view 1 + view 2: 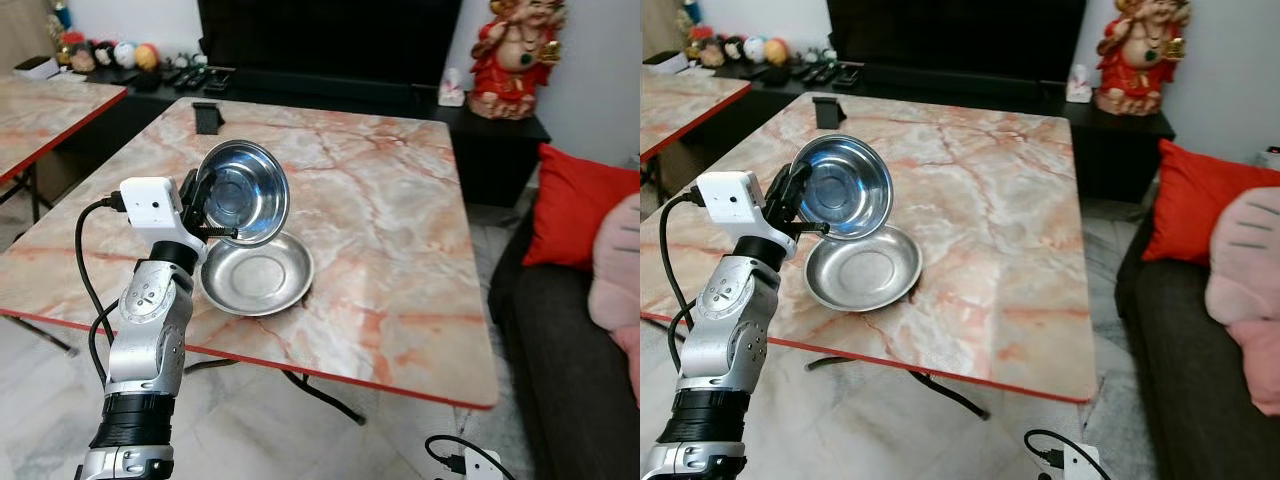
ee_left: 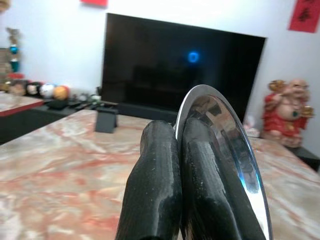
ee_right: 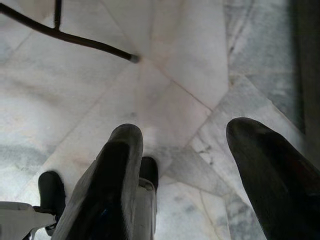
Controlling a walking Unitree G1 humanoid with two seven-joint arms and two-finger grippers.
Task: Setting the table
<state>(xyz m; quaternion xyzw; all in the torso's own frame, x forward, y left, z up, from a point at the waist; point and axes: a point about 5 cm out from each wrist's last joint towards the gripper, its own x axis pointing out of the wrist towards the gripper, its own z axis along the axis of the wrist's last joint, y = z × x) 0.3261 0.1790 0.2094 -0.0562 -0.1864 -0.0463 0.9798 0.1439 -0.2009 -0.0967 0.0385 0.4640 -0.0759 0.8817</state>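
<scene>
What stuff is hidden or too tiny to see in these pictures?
- Back rim of the flat bowl: head views, the tilted bowl in the left claw covers it.
- Items on the dark shelf: too small.
- Statue: top cut off.
- Right claw: wrist view, above floor; arm unseen.

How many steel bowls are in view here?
2: one steel bowl tilted up, pinched at its rim by the left gripper; the other bowl rests on the marble table directly beneath.

light: even, bright indoor | glare: sheen on tilted steel bowl (image 1: 241,192) | shadows: soft under table (image 1: 400,300) near edge | focus: head views sharp; left wrist background blurred
</scene>
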